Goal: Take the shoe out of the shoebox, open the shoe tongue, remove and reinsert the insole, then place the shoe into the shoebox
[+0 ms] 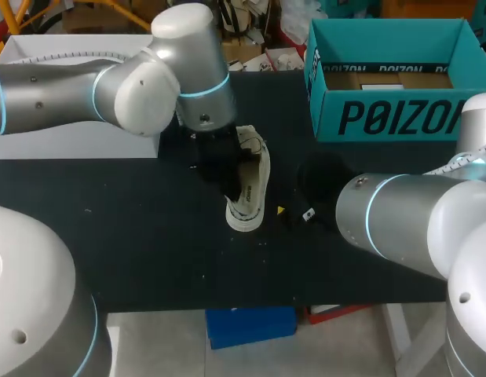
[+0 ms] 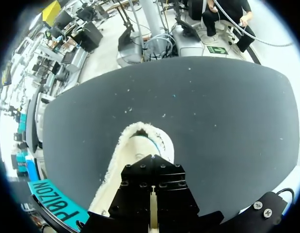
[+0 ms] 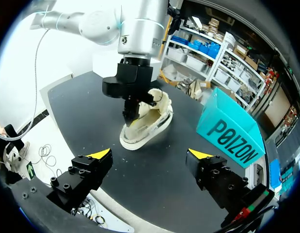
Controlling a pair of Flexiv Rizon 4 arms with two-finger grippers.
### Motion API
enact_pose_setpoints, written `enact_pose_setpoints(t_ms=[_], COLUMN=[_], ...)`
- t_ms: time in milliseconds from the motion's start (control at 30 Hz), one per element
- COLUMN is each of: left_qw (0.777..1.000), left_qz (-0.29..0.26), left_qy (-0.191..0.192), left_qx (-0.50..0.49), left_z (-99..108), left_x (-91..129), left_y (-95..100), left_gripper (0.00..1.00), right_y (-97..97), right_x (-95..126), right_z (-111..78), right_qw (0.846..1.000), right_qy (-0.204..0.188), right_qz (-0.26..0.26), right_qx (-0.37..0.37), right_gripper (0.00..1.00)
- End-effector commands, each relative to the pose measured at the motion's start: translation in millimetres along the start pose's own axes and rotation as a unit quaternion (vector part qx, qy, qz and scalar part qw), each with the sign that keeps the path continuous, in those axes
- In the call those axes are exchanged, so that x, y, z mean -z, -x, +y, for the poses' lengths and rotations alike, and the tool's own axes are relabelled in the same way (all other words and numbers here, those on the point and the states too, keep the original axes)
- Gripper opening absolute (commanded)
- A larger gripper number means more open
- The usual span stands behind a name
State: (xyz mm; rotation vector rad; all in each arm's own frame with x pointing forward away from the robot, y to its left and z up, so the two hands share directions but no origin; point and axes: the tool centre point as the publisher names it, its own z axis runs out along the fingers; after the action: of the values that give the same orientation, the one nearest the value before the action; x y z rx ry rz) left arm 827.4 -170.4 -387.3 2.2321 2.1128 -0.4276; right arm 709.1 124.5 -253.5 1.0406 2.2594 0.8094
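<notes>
The cream low-top fabric shoe (image 1: 249, 192) sits on the black table (image 1: 148, 228), long axis running far-to-near. The left gripper (image 3: 129, 115) dips into it, jaws shut. The right gripper (image 3: 152, 154) hangs released, well apart.

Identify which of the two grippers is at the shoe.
The left gripper: it is down at the shoe's opening. The right gripper hangs open, apart from the shoe.

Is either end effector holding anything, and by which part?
Right end effector open, empty. Left end effector is down inside the shoe; a hold there cannot be told.
</notes>
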Motion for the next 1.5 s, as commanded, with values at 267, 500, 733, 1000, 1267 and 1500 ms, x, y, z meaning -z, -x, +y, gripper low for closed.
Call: enact_pose_setpoints(t_ms=[267,500,733,1000,1267,1500], left_qw=[1.000,1.000,1.000,0.999,0.993,0.977], left_qz=[0.022,0.018,0.009,-0.037,-0.105,-0.159], left_qy=[0.005,0.013,0.014,-0.009,-0.017,-0.011], left_qx=[-0.008,-0.015,-0.017,-0.009,0.042,0.141], left_z=[10.3,12.2,8.8,-0.2,-8.2,-7.6], left_x=[-33.3,-45.0,-37.4,12.8,64.5,97.9], left_y=[8.7,11.5,10.0,8.8,-4.8,-29.4], left_gripper=[0.00,0.00,0.00,0.00,0.00,0.00], right_y=[-3.0,-3.0,-3.0,-3.0,-3.0,-3.0], right_x=[5.7,5.7,5.7,5.7,5.7,5.7], right_z=[-6.3,-6.3,-6.3,-6.3,-6.3,-6.3], right_qw=[1.000,1.000,1.000,1.000,1.000,1.000], right_qy=[0.007,0.007,0.007,0.007,0.007,0.007], right_qz=[-0.002,-0.002,-0.002,-0.002,-0.002,-0.002], right_qx=[0.000,0.000,0.000,0.000,0.000,0.000], right_gripper=[1.00,1.00,1.00,1.00,1.00,1.00])
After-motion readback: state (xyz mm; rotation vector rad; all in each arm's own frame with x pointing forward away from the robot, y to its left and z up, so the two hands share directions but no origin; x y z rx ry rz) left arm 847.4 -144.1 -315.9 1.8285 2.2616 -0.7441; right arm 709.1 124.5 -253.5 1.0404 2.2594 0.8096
